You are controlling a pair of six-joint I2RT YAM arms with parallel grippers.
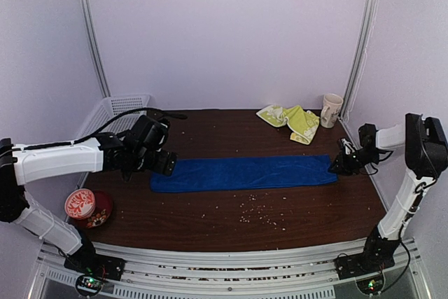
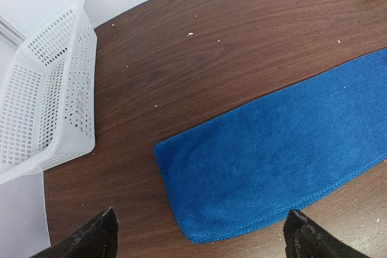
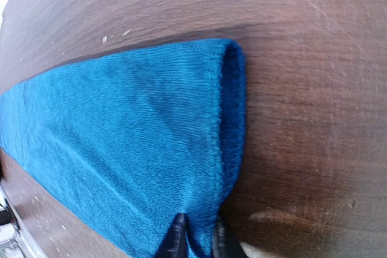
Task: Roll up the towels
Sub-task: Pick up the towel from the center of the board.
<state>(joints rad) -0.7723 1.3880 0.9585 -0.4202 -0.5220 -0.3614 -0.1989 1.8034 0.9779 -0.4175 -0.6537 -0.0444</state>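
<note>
Long royal-blue terry towel (image 1: 245,173) lies flat in a folded strip across the middle of the dark wooden desk (image 1: 210,131). The overhead view puts the right jaws at its right end; only the right wrist view shows them pinched nearly together on the towel's hem, that end curled up a little. Left jaws hover over the left end, spread wide with nothing between them; the left wrist view shows that end lying flat. Crumpled yellow-green patterned towel (image 1: 290,120) sits at the back right, just beside a white mug (image 1: 331,110); overhead only for the mug. White perforated plastic basket (image 1: 115,113) stands at the back left; pale crumbs (image 1: 259,211) lie scattered in front of the blue strip.
</note>
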